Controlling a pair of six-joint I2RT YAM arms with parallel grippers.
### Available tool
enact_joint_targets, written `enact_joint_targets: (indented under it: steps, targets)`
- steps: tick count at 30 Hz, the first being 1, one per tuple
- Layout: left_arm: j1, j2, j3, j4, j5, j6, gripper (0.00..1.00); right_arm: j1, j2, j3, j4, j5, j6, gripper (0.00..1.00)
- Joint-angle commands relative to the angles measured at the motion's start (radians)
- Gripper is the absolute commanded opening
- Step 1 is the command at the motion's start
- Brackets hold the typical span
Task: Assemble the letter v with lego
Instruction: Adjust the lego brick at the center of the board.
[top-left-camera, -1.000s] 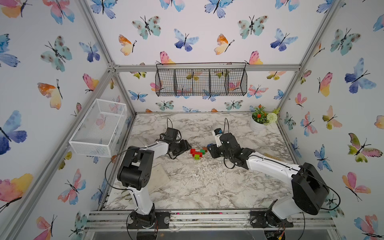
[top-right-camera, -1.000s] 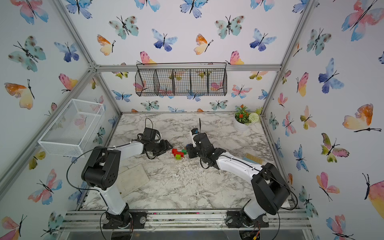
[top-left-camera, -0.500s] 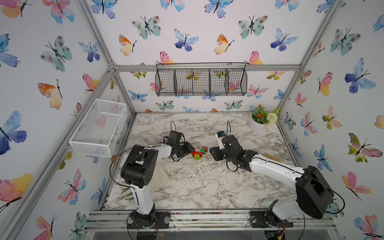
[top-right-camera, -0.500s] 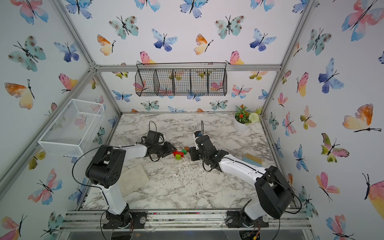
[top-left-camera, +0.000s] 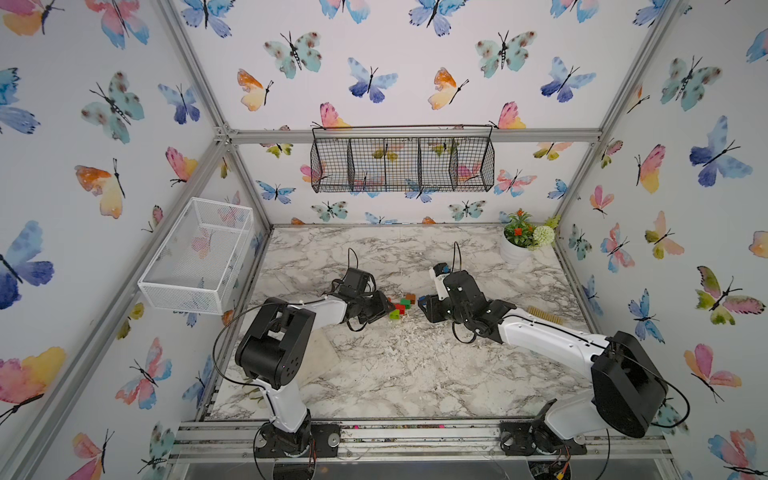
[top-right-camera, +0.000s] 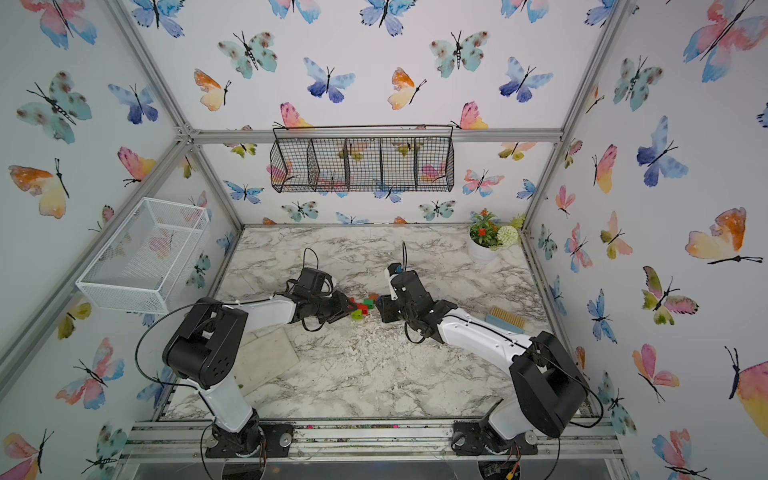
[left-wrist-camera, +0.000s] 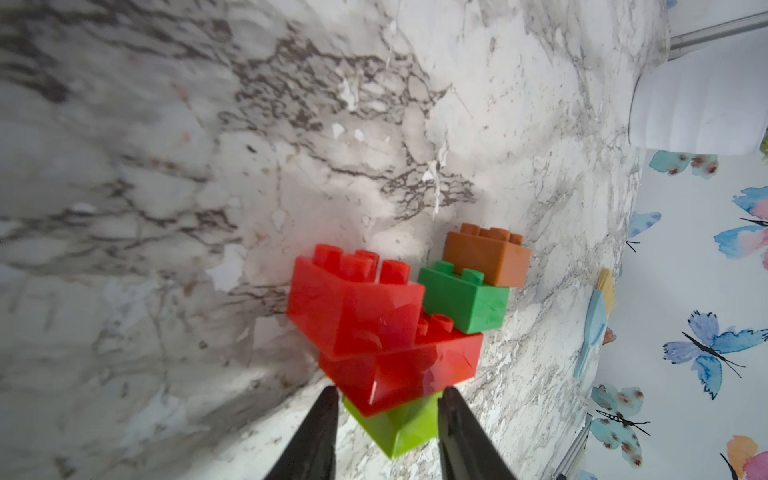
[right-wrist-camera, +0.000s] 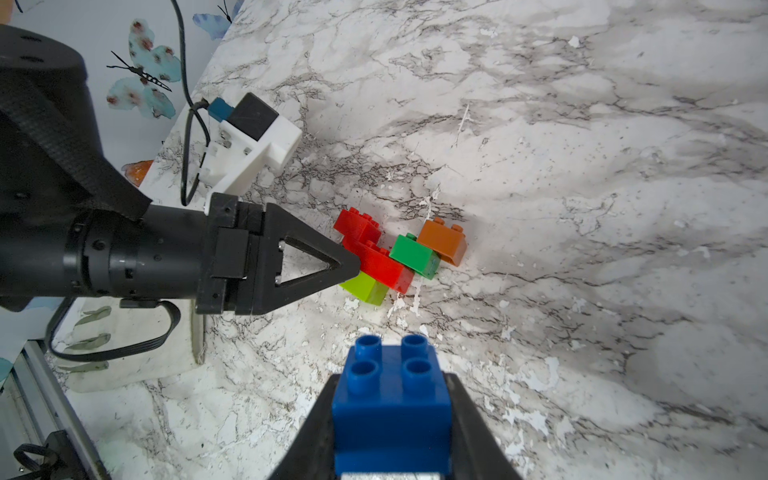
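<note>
Six bricks (right-wrist-camera: 382, 266): five clustered on counter (right-wrist-camera: 582, 166), lime brick (left-wrist-camera: 399, 432) between left fingers (left-wrist-camera: 316, 436); one blue brick (right-wrist-camera: 390, 403) clenched between right fingers (right-wrist-camera: 469, 415).

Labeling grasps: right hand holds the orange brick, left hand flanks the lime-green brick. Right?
Not quite. The right hand holds the blue brick, as the right wrist view shows; the orange brick is unheld. The left hand does flank the lime-green brick.
</note>
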Motion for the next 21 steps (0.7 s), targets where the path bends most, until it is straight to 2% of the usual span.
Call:
enact_joint_targets:
  steps: [1, 15, 18, 21]
  targets:
    - [-0.022, -0.023, 0.017, -0.004, 0.016, -0.014, 0.42, -0.002, 0.002, 0.009, -0.017, -0.013, 0.006, 0.22]
    - [-0.082, -0.036, 0.026, 0.004, 0.017, -0.051, 0.43, -0.002, 0.004, -0.004, -0.019, -0.008, 0.002, 0.21]
    - [-0.074, -0.098, 0.017, -0.043, -0.005, -0.032, 0.47, -0.002, 0.024, 0.020, -0.033, -0.009, 0.009, 0.21]
    - [-0.034, -0.199, -0.038, -0.062, -0.004, -0.023, 0.56, -0.002, 0.061, 0.070, -0.051, -0.023, 0.042, 0.20]
